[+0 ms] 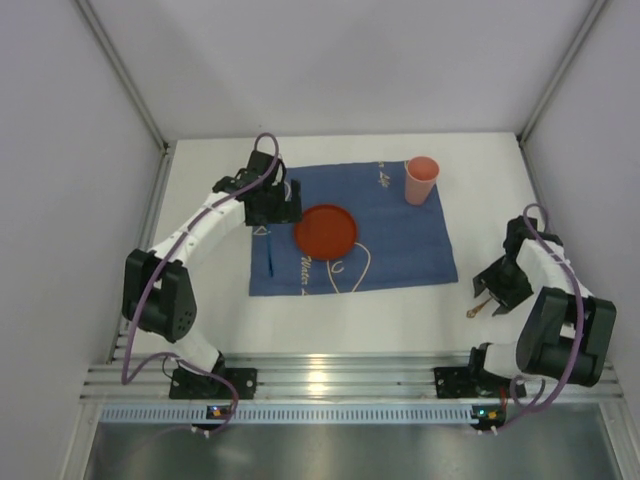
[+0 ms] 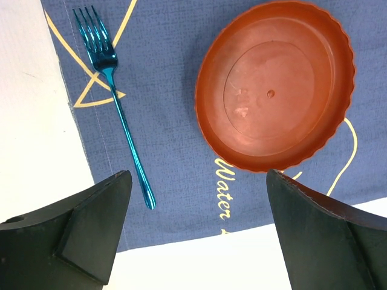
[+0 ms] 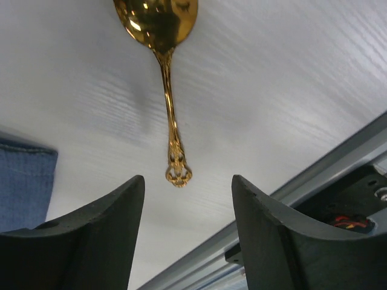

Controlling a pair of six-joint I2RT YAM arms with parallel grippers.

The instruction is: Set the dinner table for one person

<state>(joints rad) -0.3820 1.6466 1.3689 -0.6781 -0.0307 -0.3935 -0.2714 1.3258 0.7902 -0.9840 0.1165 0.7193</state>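
The white dinner table (image 1: 480, 170) carries a blue cloth mat (image 1: 400, 240). On the mat lie an orange-red plate (image 1: 326, 230), a pink cup (image 1: 421, 180) at the far right corner, and a blue metallic fork (image 1: 270, 255) along the left edge. My left gripper (image 1: 272, 205) is open and empty above the mat's left side. In its wrist view the fork (image 2: 115, 103) and plate (image 2: 275, 84) lie beyond the open gripper (image 2: 198, 181). A gold spoon (image 3: 166, 90) lies on the bare table just ahead of my open right gripper (image 3: 187, 181), right of the mat (image 1: 476, 311).
The ribbed aluminium rail (image 1: 340, 380) runs along the near edge and also shows in the right wrist view (image 3: 314, 181). White walls enclose the table on the left, right and far sides. The mat's corner (image 3: 24, 181) is left of the right gripper.
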